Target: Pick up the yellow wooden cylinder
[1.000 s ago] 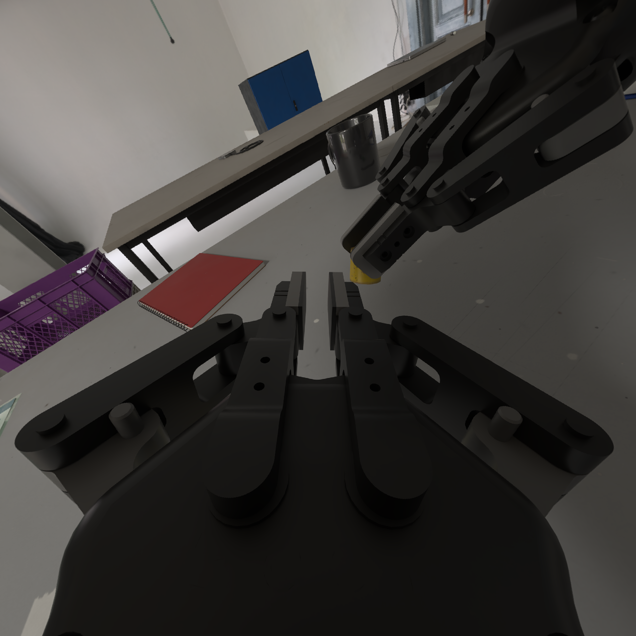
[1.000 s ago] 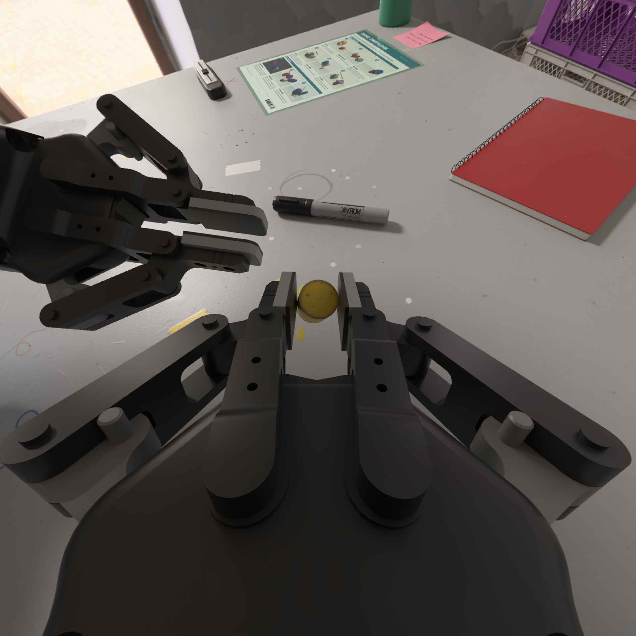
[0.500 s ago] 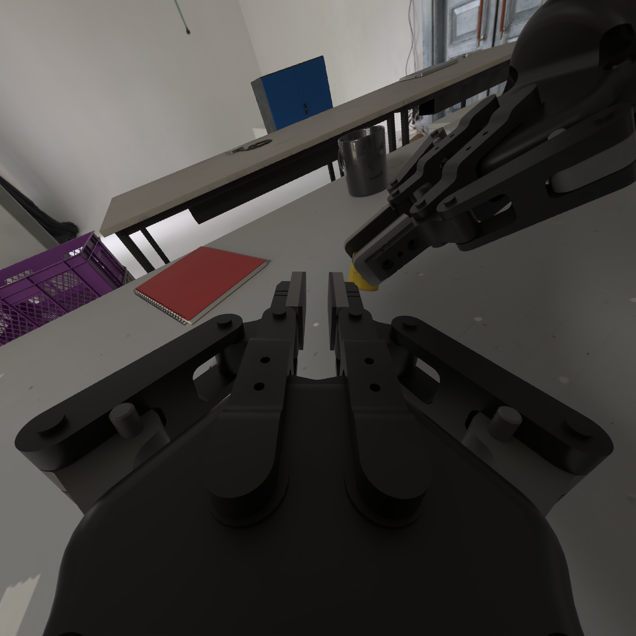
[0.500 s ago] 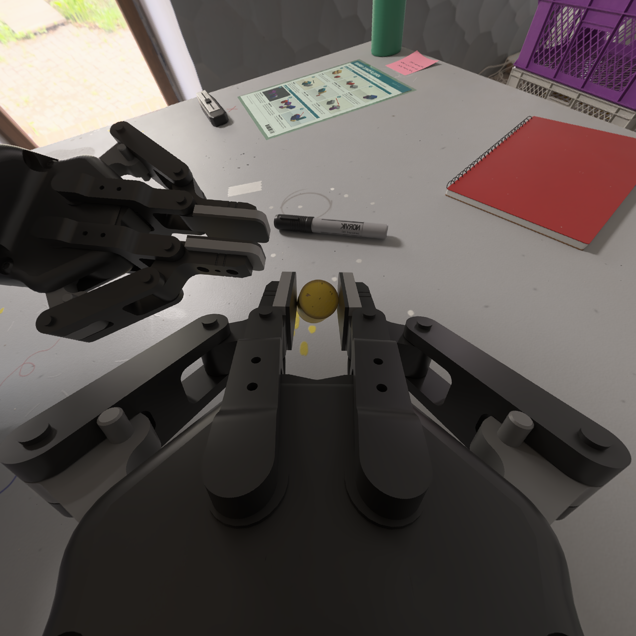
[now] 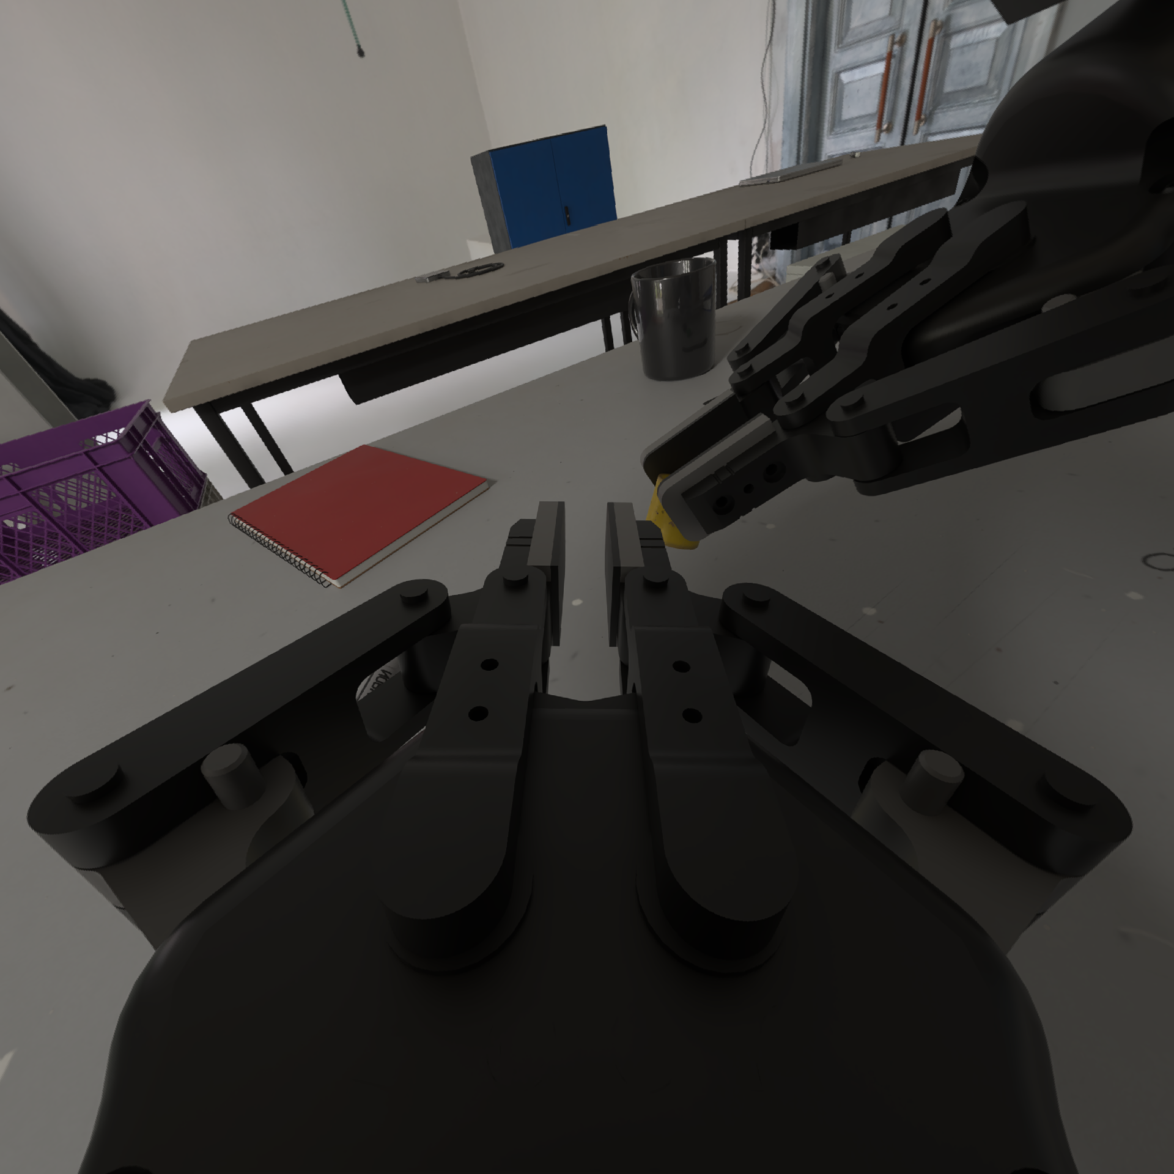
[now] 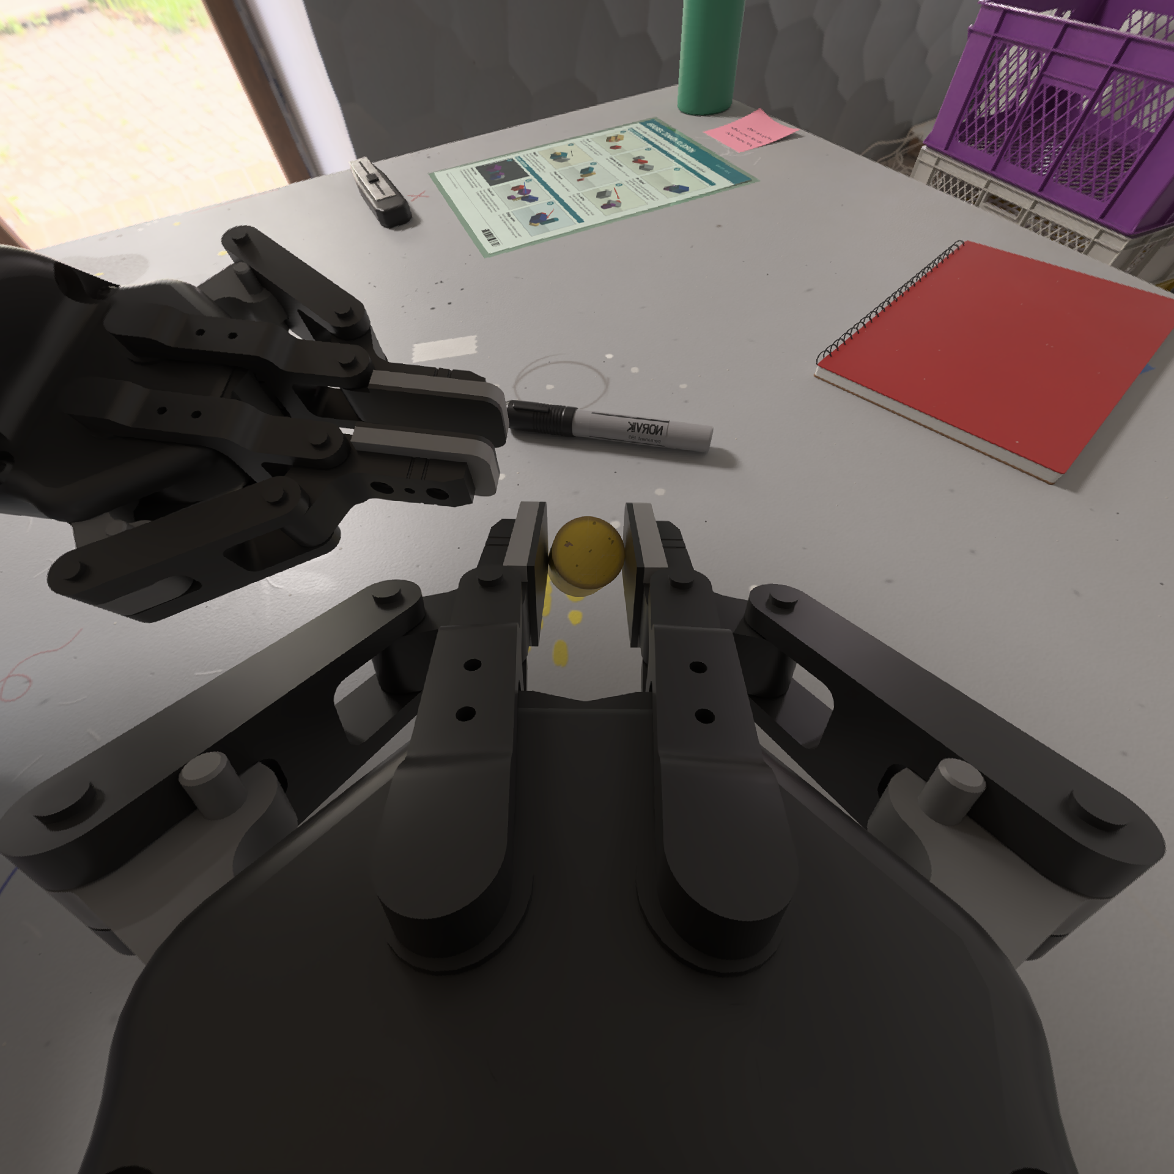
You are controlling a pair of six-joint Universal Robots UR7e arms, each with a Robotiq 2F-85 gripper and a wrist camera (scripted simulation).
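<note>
left wrist view
left gripper [image 5: 585, 530]: fingers nearly together, narrow gap between pads, nothing in it; bare table shows through the gap
right gripper [image 5: 676, 502]: enters from 2 o'clock, tips clamped on the yellow piece
yellow wooden cylinder [image 5: 667, 522]: only a small yellow wedge shows under the right gripper's tips, just past 1 o'clock of the left fingertips; rest hidden
table [image 5: 889, 635]: grey, speckled
red notebook [image 5: 362, 511]: flat at 10 o'clock, spiral edge facing camera
dark mug [image 5: 676, 327]: upright at 1 o'clock, well behind
purple crate [image 5: 82, 483]: 9 o'clock, off the table edge
blue cabinet [image 5: 546, 184]: 12 o'clock, far wall

right wrist view
right gripper [image 6: 586, 549]: closed onto the cylinder, both pads touching its sides
yellow wooden cylinder [image 6: 586, 551]: seen end-on, round mustard-yellow face with small dark flecks, held between the tips, centre frame
left gripper [image 6: 492, 445]: 10 o'clock, fingers almost shut, empty, near the cylinder but apart
marker [image 6: 613, 427]: black cap, white body, lying flat at 12 o'clock
red notebook [image 6: 1004, 356]: 2 o'clock
printed sheet [image 6: 591, 181]: 12 o'clock, far
green bottle [image 6: 708, 54]: upright, 12 o'clock
pink note [image 6: 749, 130]: 1 o'clock, beside the bottle
purple crate [image 6: 1067, 108]: 2 o'clock corner
</note>
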